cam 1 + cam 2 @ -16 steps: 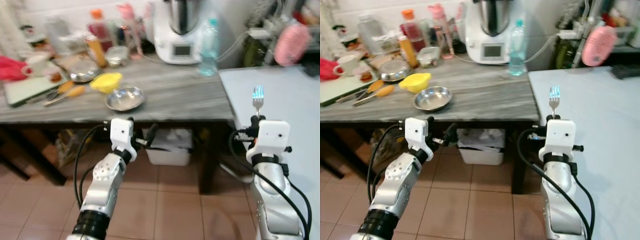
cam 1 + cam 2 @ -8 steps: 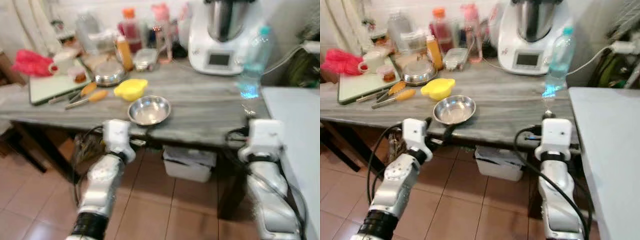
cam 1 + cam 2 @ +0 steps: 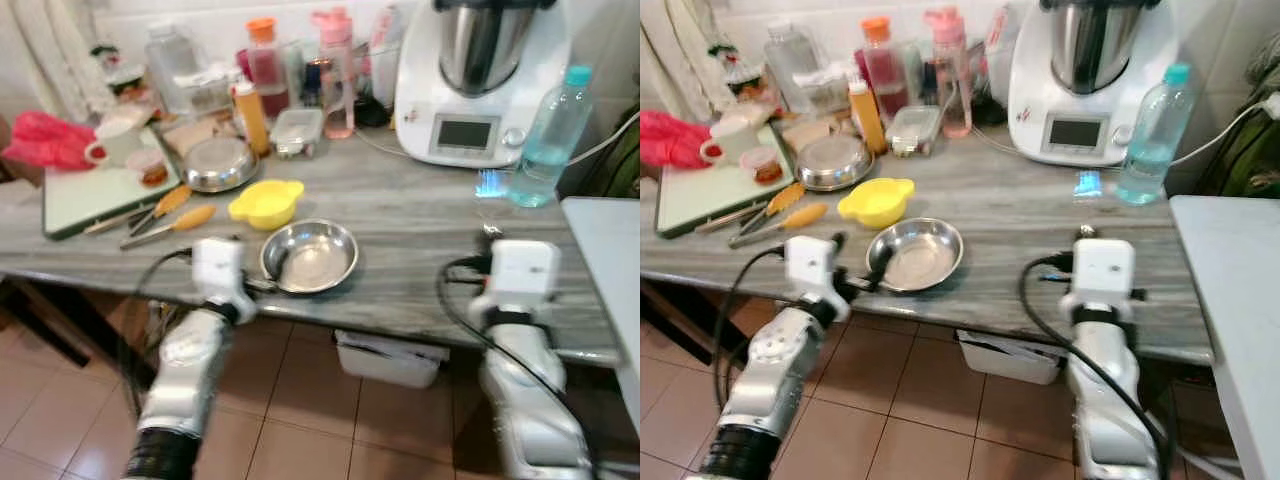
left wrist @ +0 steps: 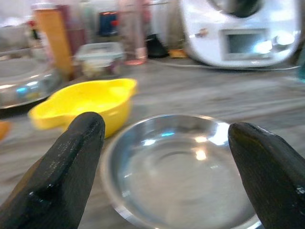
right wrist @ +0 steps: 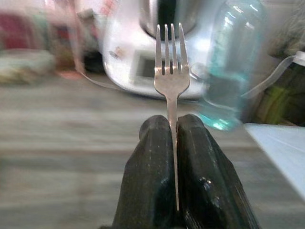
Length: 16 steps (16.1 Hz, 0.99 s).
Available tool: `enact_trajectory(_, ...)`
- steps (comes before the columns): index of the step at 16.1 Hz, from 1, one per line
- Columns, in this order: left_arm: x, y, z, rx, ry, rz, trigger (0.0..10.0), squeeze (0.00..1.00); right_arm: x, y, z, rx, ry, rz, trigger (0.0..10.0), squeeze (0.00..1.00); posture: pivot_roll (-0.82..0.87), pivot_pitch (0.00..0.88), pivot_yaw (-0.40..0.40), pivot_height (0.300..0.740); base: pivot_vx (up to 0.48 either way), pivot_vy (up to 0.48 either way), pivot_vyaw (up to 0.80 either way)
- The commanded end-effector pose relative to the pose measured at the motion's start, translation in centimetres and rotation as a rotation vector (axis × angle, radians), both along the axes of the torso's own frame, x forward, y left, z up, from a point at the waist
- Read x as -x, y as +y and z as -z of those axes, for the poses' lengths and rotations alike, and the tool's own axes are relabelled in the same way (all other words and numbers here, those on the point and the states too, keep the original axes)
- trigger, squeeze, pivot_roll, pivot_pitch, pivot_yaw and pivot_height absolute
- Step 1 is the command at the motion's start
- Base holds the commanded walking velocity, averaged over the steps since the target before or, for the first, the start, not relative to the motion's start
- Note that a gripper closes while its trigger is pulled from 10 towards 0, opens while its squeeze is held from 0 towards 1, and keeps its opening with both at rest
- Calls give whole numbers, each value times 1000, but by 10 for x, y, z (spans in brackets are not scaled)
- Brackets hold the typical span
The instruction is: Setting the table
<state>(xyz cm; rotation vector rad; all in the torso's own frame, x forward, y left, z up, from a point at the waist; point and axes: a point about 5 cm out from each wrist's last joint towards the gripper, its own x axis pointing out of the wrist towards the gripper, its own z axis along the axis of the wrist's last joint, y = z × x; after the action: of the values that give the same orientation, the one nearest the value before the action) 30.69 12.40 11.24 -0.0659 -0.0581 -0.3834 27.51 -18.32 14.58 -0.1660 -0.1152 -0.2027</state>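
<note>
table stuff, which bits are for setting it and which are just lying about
For the job:
- fork, pinched upright in the right gripper
- steel bowl, on the table just ahead of the open left gripper

Lying about:
- yellow bowl
- water bottle
- food processor
- cutting board
- mug
- orange bottle

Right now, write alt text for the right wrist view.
The right hand is shut on a metal fork, held upright with its tines up. Behind it, blurred, are a grey table, a white kitchen machine and a clear water bottle.
</note>
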Motion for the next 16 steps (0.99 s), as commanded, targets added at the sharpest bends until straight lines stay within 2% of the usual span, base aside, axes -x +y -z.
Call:
enact_trajectory(1, 3, 16, -1, -18, 3, -31, 10000, 0, -1, 10, -3, -17, -15, -34, 10000, 0, -122, 6, 73, 740, 0, 0, 0)
enact_trajectory(6, 27, 26, 3, -59, 36, 78, 10000, 0, -1, 17, 1, -30, 5, -54, 10000, 0, -111, 17, 67, 740, 0, 0, 0)
enact_trajectory(15, 34, 16, -2, -73, 94, 272, 10000, 0, -11, 29, 8, -115, 64, -66, 10000, 0, -107, 32, 80, 740, 0, 0, 0)
enact_trajectory(16, 40, 13, 0, -81, 113, 336, 10000, 0, -13, 34, 16, -146, 111, -75, 10000, 0, -102, 41, 76, 740, 0, 0, 0)
